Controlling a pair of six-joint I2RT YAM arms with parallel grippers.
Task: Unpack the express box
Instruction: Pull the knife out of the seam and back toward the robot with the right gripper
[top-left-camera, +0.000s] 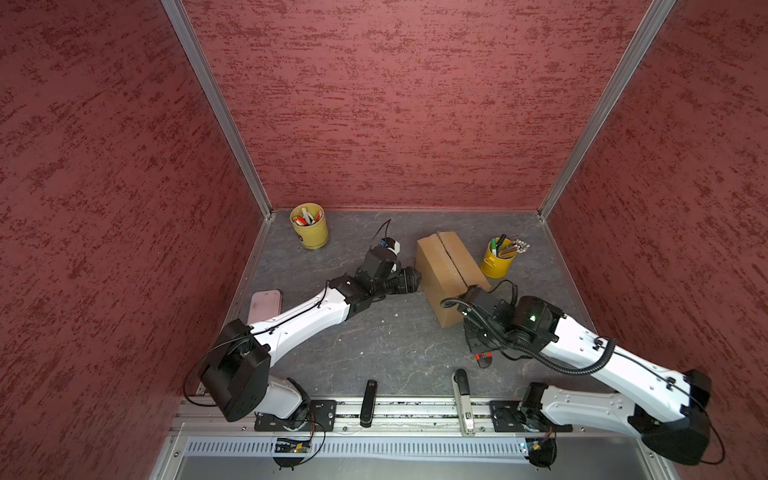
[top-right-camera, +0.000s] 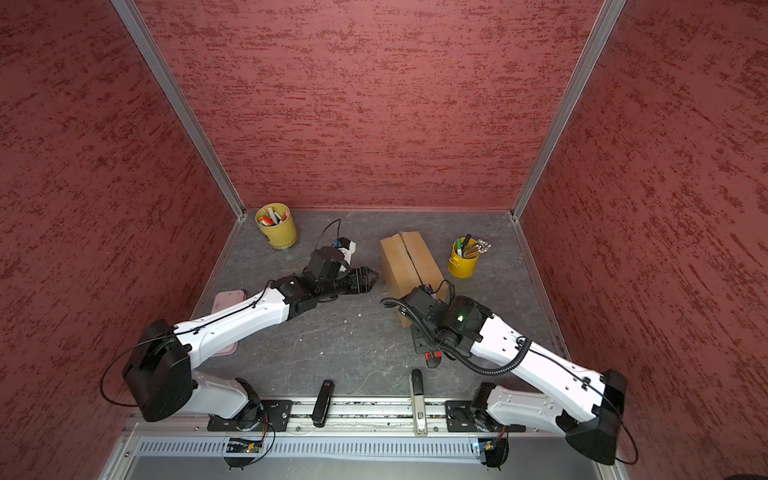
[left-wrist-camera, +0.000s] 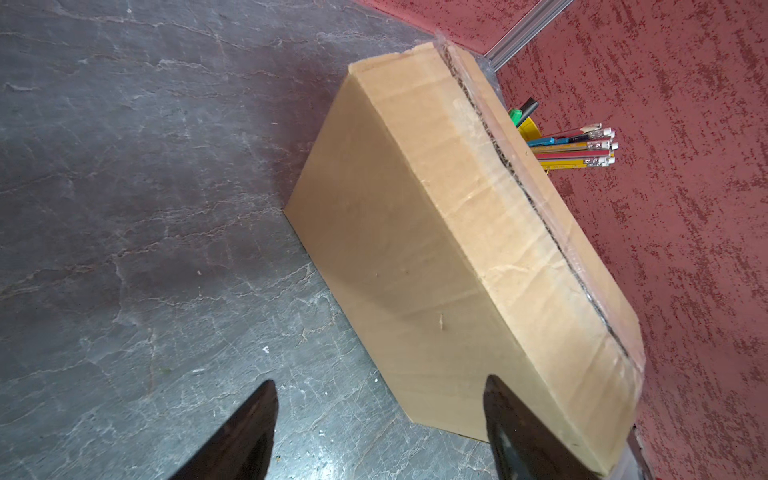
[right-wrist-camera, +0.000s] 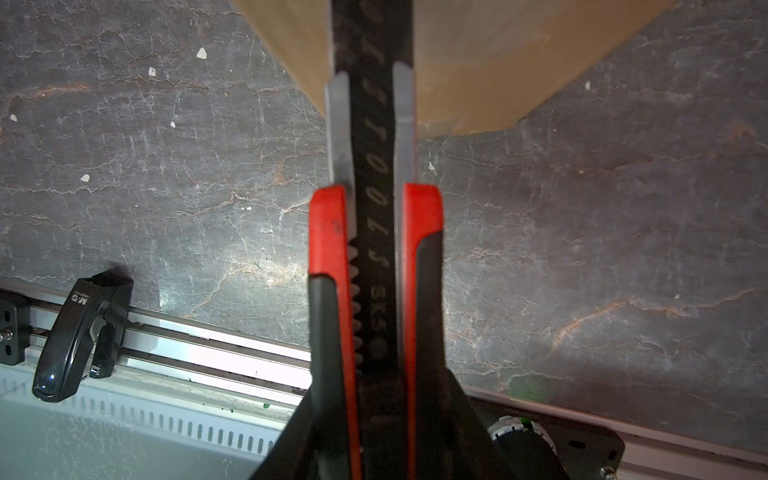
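The express box (top-left-camera: 446, 266) (top-right-camera: 409, 266), a brown carton, lies on the grey table with its flaps shut along a taped centre seam. My left gripper (top-left-camera: 417, 279) (top-right-camera: 375, 276) (left-wrist-camera: 380, 388) is open and empty, well above the table beside the box's long left side (left-wrist-camera: 395, 257). My right gripper (top-left-camera: 478, 338) (top-right-camera: 424, 340) (right-wrist-camera: 374, 332) hangs at the box's near end (right-wrist-camera: 498, 62), shut on a red and black utility knife (right-wrist-camera: 376, 208). The knife's black blade reaches up over the box's near corner. The knife's red end (top-left-camera: 484, 356) pokes out under the gripper.
Two yellow pen cups stand at the back, one far left (top-left-camera: 309, 226) and one right of the box (top-left-camera: 498, 259) (left-wrist-camera: 569, 145). A pink tray (top-left-camera: 266, 303) lies under the left arm. A black stapler (top-left-camera: 368, 403) (right-wrist-camera: 79, 332) and a grey one (top-left-camera: 463, 399) rest by the front rail.
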